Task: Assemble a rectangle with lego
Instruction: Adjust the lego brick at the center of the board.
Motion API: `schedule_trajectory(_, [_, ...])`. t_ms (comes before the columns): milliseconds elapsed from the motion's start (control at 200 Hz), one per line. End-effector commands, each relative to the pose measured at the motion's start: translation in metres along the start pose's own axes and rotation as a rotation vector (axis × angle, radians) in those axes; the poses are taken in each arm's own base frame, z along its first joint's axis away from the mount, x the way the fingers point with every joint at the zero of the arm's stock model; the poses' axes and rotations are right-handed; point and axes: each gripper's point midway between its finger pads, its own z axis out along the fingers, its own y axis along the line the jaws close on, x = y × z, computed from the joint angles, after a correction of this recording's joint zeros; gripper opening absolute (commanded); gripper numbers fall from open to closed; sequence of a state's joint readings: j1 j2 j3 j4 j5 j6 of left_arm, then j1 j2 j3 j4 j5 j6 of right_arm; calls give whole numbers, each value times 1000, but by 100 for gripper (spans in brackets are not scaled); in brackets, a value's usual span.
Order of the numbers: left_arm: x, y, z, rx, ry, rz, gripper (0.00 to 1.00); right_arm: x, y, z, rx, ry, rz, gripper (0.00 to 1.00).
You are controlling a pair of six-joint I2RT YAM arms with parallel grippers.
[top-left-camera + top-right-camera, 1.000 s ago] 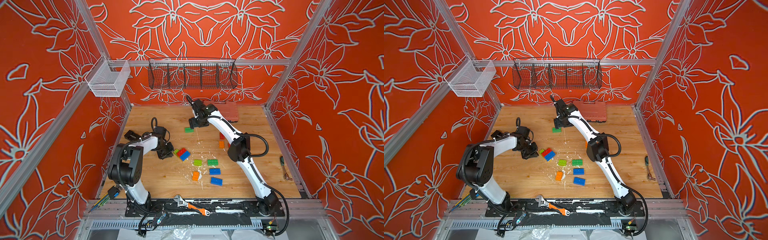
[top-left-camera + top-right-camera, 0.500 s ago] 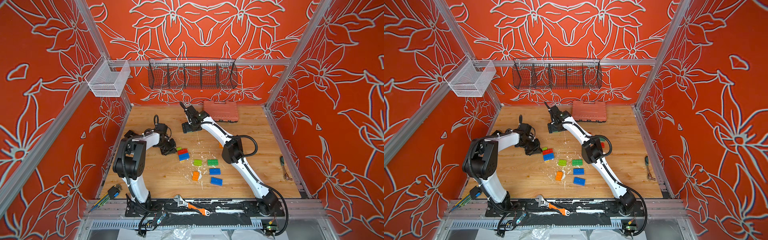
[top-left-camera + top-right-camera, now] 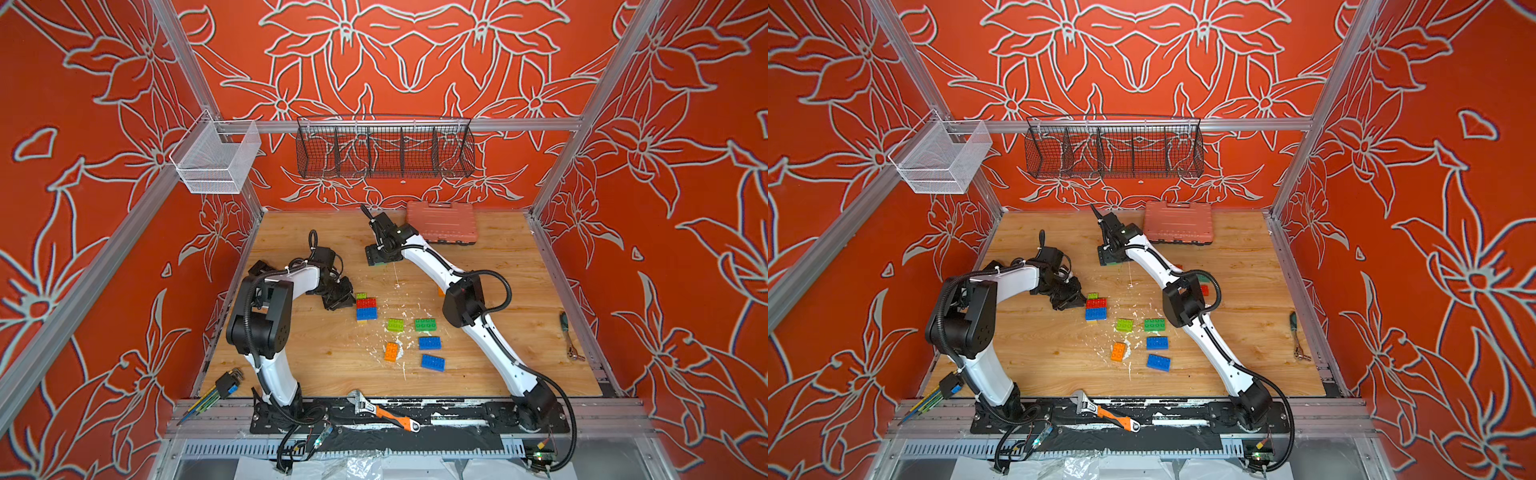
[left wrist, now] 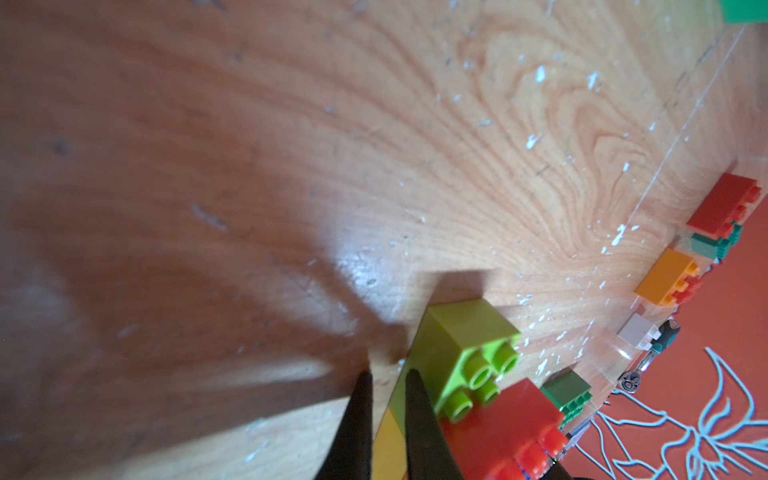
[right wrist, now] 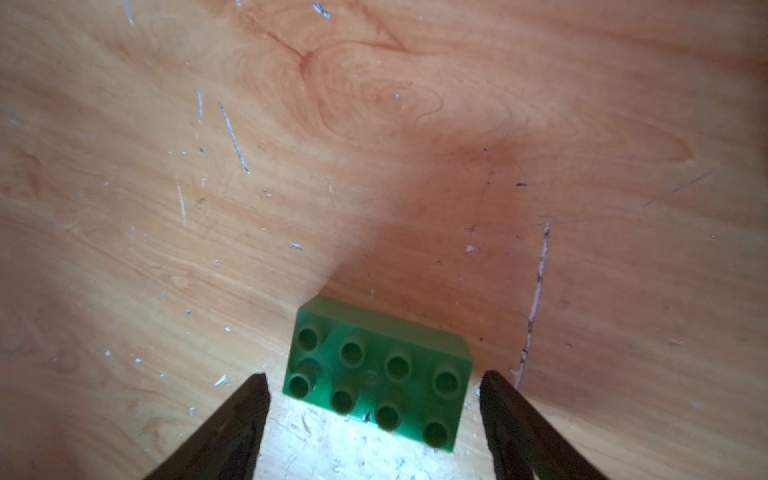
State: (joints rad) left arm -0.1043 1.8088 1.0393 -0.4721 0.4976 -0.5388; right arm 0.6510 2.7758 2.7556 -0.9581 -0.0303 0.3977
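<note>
Loosely, right tool point(image 5: 374, 376) straddles green brick point(image 5: 370, 353) (gaps both sides).

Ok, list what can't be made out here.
Left gripper: whether it pinches anything; the left wrist view's edge cuts its jaws off.
Green brick: nearly all under the right gripper in both top views.
Orange brick: mostly behind the right arm in a top view.

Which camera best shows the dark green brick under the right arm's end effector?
The right wrist view: the dark green brick shows all eight studs inside the open right end effector. In both top views only a green sliver shows beneath that end effector. The left wrist view does not clearly show it.
</note>
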Motion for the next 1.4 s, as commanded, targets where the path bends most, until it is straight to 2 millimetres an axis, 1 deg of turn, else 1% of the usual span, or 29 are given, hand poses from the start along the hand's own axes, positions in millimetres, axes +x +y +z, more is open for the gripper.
schedule_trajectory(0, [16,20,13,-50,55,-28,16,-5,-5,5,36,-30,5,81])
schedule_trajectory(75, [17,20,13,-49,56,-29,16,-4,-5,8,45,-33,8,79])
schedule_trajectory(145, [18,20,12,-49,54,-27,16,-6,-7,9,53,-41,9,72])
schedule_trajectory(230, [19,21,12,-53,54,-28,17,-5,-9,9,75,-45,-8,69])
schedule_trajectory(360, [20,23,11,-61,52,-29,18,1,-13,9,97,-22,-30,61])
schedule_trajectory(465, [21,24,10,-67,50,-28,18,11,-17,8,116,17,-65,60])
schedule_trajectory(560, [22,25,9,-72,48,-28,18,20,-22,3,130,58,-113,60])
schedule_trajectory(671, [24,27,7,-76,45,-27,18,35,-25,-2,129,126,-173,60])
schedule_trajectory(706, [25,27,6,-76,44,-28,19,37,-26,-4,124,134,-185,61])
schedule_trajectory(716, [25,27,6,-77,45,-29,19,43,-28,-5,129,159,-190,61])
schedule_trajectory(746, [26,28,6,-80,43,-28,19,48,-30,-7,135,181,-196,60])
schedule_trajectory(806, [26,28,4,-81,39,-29,19,50,-32,-15,137,193,-200,61])
schedule_trajectory(871, [28,29,4,-82,38,-28,19,51,-29,-22,114,196,-201,60])
schedule_trajectory(901, [28,29,3,-82,36,-27,19,50,-26,-26,99,196,-200,61])
schedule_trajectory(981, [30,30,2,-84,35,-26,19,50,-21,-33,72,202,-203,69])
schedule_trajectory(1031, [30,30,1,-83,33,-26,20,51,-18,-37,51,210,-212,71])
schedule_trajectory(1146, [30,28,2,-75,41,-22,20,56,-16,-36,23,238,-220,81])
schedule_trajectory(1201, [32,27,3,-68,48,-22,20,55,-16,-38,19,238,-209,85])
schedule_trajectory(1336, [36,25,0,-74,38,-17,19,45,-11,-48,1,200,-164,88])
schedule_trajectory(1366, [37,24,0,-72,38,-16,19,42,-10,-50,2,189,-155,91])
schedule_trajectory(1396, [39,24,0,-68,42,-16,19,40,-11,-51,12,180,-143,92])
